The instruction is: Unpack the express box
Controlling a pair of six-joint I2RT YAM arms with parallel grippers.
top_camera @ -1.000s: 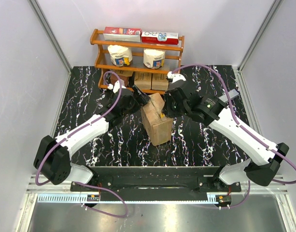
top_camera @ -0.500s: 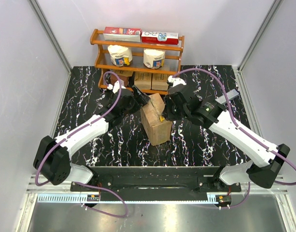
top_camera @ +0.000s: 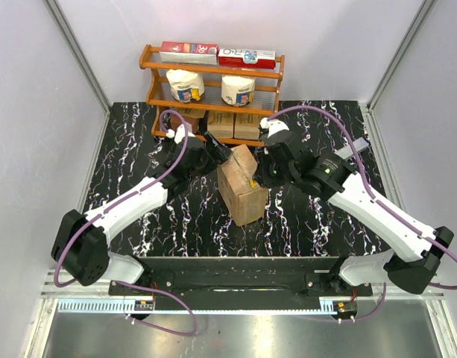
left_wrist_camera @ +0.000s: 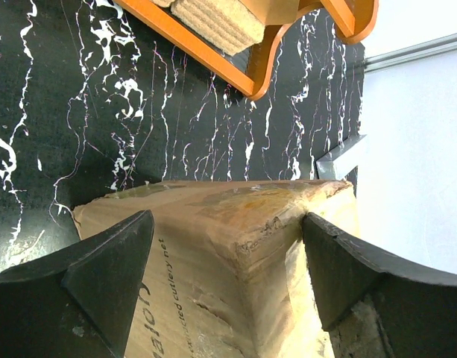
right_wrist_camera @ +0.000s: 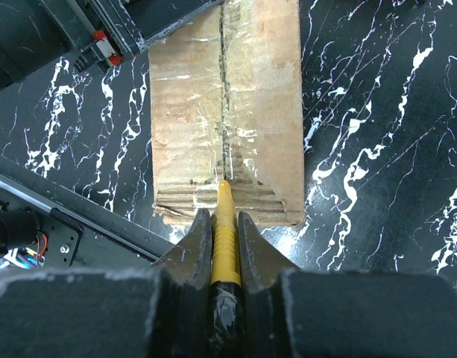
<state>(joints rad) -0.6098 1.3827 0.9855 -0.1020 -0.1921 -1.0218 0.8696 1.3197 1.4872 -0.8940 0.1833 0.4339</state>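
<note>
The express box [top_camera: 241,186] is hemmed by both arms and the wooden rack [top_camera: 212,101] behind; its near side is open.

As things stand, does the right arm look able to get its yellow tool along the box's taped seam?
Probably yes. The yellow tool, clamped in the right gripper, already has its tip at the seam's near end on the express box; the tape ahead looks unobstructed, and the left gripper straddles the box's side.

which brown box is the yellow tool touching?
The large taped express box mid-table; the yellow tool in the right gripper meets its seam. The small cartons sit in the rack.
</note>
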